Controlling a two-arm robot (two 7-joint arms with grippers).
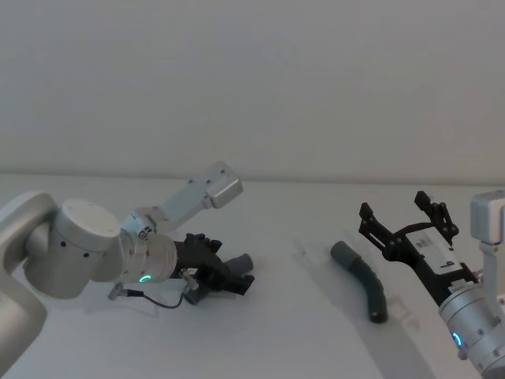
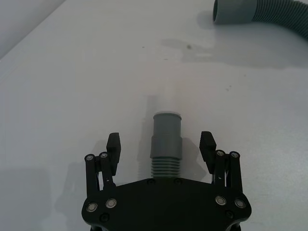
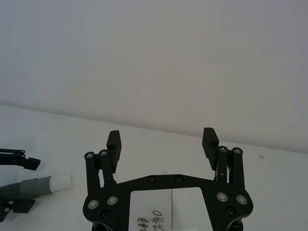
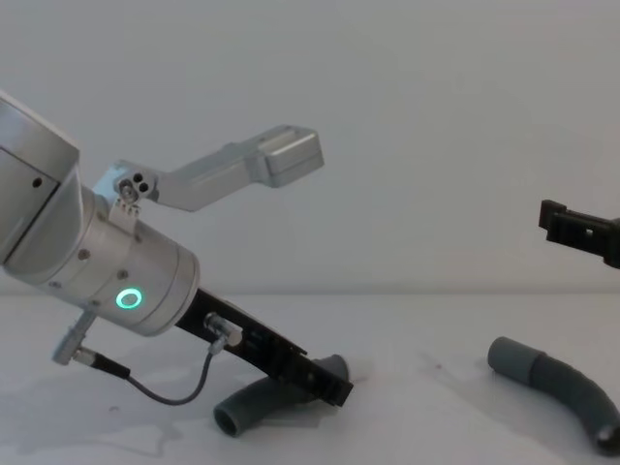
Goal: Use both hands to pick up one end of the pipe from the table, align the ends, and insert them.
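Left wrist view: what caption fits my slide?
Open left gripper straddles the first pipe piece; the second pipe piece lies beyond.

Bright, even light, perhaps from overhead; soft, faint shadows lie on the white table [image 1: 284, 316].

Left pipe piece [image 2: 166, 130]: ribbed body partly hidden under the left gripper [image 2: 160, 141], bottom centre.
Right pipe piece [image 2: 260, 12]: cut off at upper right corner.
Right gripper [image 4: 579, 230]: out of view.

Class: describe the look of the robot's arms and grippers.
The left gripper and right gripper are black two-finger linkages with silver rivets, on silver cylindrical wrists with glowing rings. The left wrist trails a thin black cable; the right gripper bears a handwritten white label.
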